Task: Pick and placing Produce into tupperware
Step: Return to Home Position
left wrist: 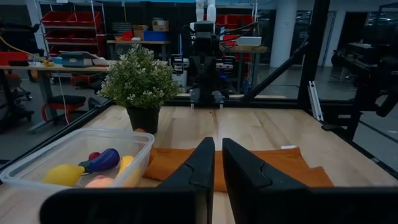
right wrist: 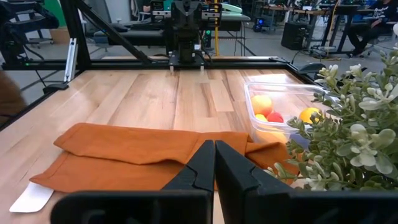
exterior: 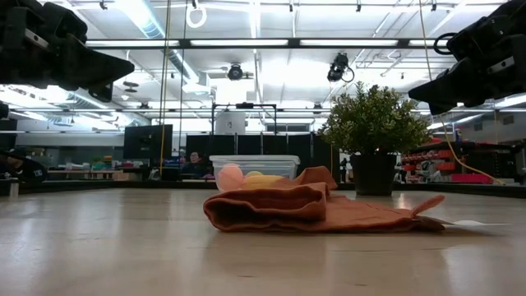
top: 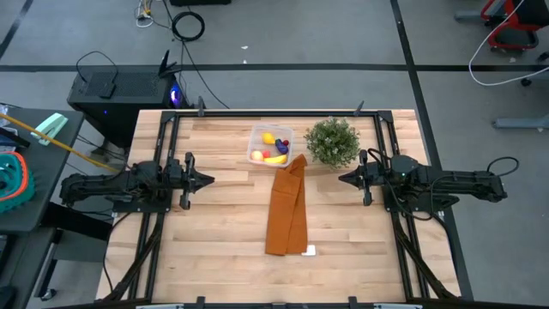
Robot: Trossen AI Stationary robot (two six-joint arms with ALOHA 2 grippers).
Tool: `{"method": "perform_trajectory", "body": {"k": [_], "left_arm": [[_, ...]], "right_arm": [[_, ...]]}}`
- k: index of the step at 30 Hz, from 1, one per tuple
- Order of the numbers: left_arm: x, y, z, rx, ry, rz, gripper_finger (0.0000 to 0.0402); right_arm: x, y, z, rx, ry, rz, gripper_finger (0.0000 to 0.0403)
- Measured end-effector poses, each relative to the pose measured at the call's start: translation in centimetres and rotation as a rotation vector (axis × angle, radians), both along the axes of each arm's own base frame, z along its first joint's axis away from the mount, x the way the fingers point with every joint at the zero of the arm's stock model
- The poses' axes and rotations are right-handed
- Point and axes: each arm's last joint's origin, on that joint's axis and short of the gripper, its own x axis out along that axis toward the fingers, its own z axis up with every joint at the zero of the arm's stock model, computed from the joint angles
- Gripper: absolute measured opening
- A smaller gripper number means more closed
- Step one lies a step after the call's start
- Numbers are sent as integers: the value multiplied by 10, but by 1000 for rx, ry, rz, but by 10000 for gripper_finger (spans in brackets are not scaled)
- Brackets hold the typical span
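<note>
Produce [top: 273,148] lies inside the tupperware [top: 254,134], which stands at the far middle of the table [top: 214,249]. In it we identify the lemon [top: 268,137], the eggplant [top: 282,146], the banana [top: 275,159] and a red-orange fruit [top: 256,155]. The orange cloth [top: 287,210] touches the box's near corner, and the potted plant [top: 332,142] stands just beside the box. The left gripper [top: 208,180] hovers over the table's left side, its fingers [left wrist: 200,168] drawn together to a thin slit, holding nothing. The right gripper [top: 342,178] hovers near the plant, pressed together and empty.
</note>
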Motion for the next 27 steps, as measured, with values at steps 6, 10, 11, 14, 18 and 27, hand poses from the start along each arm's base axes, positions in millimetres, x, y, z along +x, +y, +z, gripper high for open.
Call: {"method": "perform_trajectory", "body": {"k": [6,10,11,14,18,27], "left_arm": [[0,0,0,0,0,0,36],[0,0,0,0,0,0,30],[0,0,0,0,0,0,29],[0,0,0,0,0,0,28],[0,0,0,0,0,0,33],[0,0,0,0,0,0,40]], "right_arm": [[0,0,0,0,0,0,16],[0,0,0,0,0,0,16],[0,0,0,0,0,0,16],[0,0,0,0,0,0,16],[0,0,0,0,0,0,16],[0,0,0,0,0,0,16]]}}
